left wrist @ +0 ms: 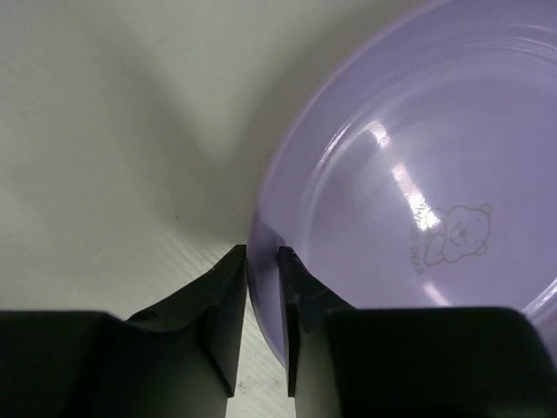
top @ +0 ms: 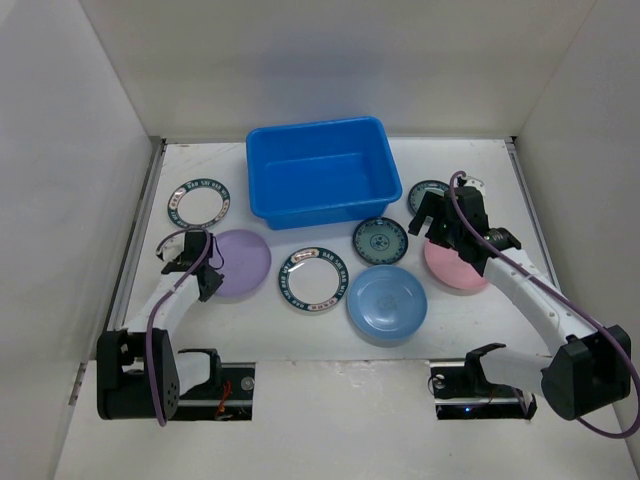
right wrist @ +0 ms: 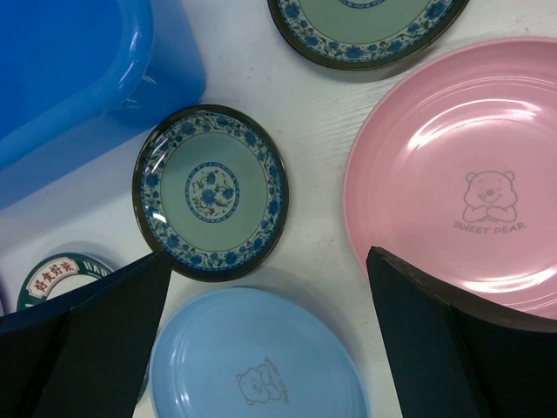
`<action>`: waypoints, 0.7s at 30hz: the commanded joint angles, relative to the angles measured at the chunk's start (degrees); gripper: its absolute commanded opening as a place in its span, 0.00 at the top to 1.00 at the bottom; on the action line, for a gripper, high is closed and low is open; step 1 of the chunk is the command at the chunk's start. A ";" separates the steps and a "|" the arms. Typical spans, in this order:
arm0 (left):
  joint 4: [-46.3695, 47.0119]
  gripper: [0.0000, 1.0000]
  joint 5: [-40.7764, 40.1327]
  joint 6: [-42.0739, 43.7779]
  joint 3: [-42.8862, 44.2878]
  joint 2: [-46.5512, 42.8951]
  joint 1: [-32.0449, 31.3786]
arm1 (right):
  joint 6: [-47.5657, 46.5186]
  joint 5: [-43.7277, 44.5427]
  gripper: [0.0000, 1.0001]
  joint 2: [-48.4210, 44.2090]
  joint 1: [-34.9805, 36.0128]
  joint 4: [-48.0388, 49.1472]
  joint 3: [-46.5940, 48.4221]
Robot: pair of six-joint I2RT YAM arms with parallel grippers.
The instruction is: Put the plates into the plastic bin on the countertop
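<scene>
Left gripper (left wrist: 261, 254) is nipped narrow on the rim of the lilac plate (left wrist: 418, 174), which lies flat on the countertop (left wrist: 104, 131), left of the plastic bin (top: 315, 140). Judged light, stiff, glossy-slick; the rim is the only hold. Right gripper (right wrist: 270, 257) gapes wide.

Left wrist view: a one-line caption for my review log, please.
Left gripper clamps the rim of the lilac plate lying on the white countertop.
</scene>
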 commanded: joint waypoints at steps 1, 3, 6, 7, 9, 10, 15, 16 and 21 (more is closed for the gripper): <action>0.07 0.88 -0.23 -2.78 -1.01 0.12 0.73 | 0.73 -0.30 0.00 -0.93 0.32 2.16 0.64; -0.63 0.96 -0.23 -2.78 -0.84 -1.01 0.91 | 0.73 -0.21 0.00 -1.19 0.32 1.99 0.81; -4.66 1.00 -0.67 -2.87 1.00 -5.83 0.91 | 0.73 -0.13 0.00 -1.37 0.32 1.02 1.34; -6.86 1.00 -0.76 -2.87 2.23 -7.77 0.91 | 0.73 -0.04 0.00 -1.37 0.32 0.76 1.60; -12.04 1.00 -1.63 -2.87 5.30 -11.98 0.82 | 0.73 0.05 0.00 -1.54 0.32 0.32 2.04; -14.85 1.00 -1.98 -2.87 7.32 -14.01 0.65 | 0.82 0.22 0.00 -1.63 0.32 0.23 2.13; -26.81 1.00 -5.67 -1.03 21.28 -20.61 0.03 | 1.17 0.23 0.00 -1.90 0.41 -0.21 3.44; -27.52 1.00 -6.20 0.11 24.45 -20.62 -0.05 | 1.17 0.23 0.00 -1.81 0.41 -0.30 3.62; -22.90 1.00 -4.63 4.25 38.17 -13.17 -2.07 | 1.17 0.49 0.00 -0.93 0.50 -0.38 3.98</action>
